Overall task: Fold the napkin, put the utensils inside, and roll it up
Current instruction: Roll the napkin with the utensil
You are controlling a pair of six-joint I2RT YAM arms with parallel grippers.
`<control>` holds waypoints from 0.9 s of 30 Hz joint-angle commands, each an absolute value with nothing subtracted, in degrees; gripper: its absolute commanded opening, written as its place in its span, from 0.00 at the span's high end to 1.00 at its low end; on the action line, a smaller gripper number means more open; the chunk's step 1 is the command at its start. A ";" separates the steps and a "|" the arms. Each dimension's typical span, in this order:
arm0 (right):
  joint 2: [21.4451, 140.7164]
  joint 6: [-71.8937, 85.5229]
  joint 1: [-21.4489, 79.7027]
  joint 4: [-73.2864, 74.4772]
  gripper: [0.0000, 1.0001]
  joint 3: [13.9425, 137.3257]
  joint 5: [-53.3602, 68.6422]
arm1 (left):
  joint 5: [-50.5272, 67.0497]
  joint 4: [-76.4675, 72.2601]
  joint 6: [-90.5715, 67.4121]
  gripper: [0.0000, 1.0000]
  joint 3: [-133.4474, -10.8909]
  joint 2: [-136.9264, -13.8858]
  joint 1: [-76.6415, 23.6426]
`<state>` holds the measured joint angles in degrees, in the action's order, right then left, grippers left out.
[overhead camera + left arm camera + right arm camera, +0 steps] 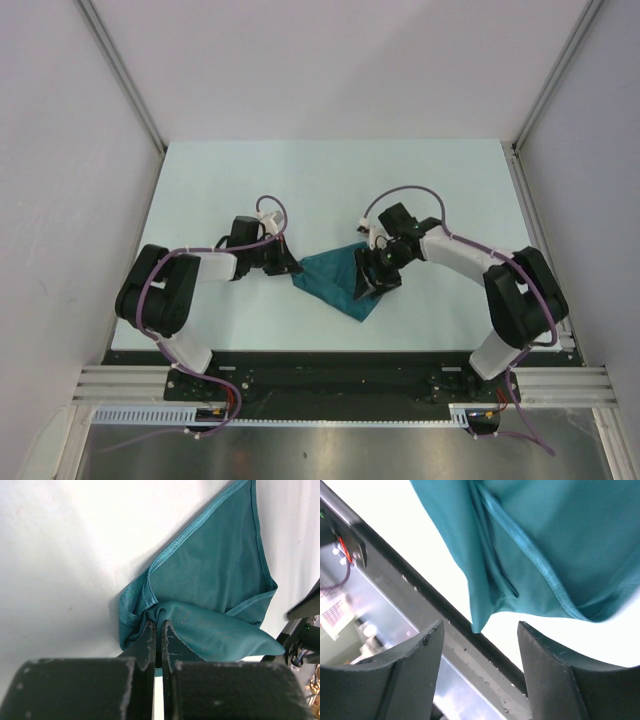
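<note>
**A:** Item one, the napkin (335, 282). Location?

**B:** Teal cloth at the middle of the table (300, 180), between the two grippers. It is folded over into a rough triangle, with one point toward the near edge.

**A:** Condition?

**B:** The layers are doubled, and a stitched hem (530, 555) shows along the edges. The left corner is bunched and puckered. Whether the right part lies flat, I cannot tell.

**A:** Item two, left gripper (157, 625)?

**B:** Its jaws are pinched almost together on that bunched left corner, with cloth gathered between the fingertips.

**A:** Item three, right gripper (480, 630)?

**B:** Its jaws are spread wide with nothing between them. The top view puts it over the napkin's right side. In its own wrist view a pointed corner of cloth ends just beyond the fingertips.

**A:** Surroundings?

**B:** A black base rail (330, 375) runs along the table's near edge. Purple cables (405, 192) loop over both arms.
</note>
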<state>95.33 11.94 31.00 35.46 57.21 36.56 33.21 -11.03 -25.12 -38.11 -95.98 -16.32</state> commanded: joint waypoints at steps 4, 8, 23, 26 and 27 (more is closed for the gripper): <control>86.75 10.37 37.17 35.88 0.32 66.96 24.97 | 26.37 -8.70 -21.62 1.00 -38.85 -98.00 -15.64; 89.90 11.95 41.21 33.67 0.32 68.73 24.17 | 26.37 -8.70 -21.62 1.00 -39.02 -98.26 -15.64; 99.49 10.81 44.91 30.85 0.32 69.17 21.18 | 26.63 -8.70 -21.53 1.00 -39.20 -98.44 -15.64; 99.41 11.07 44.91 30.59 0.32 68.73 21.01 | 26.63 -8.61 -21.53 1.00 -39.20 -98.44 -15.64; 99.23 11.07 44.91 30.50 0.33 68.73 21.09 | 26.54 -8.61 -21.53 1.00 -39.29 -98.44 -15.64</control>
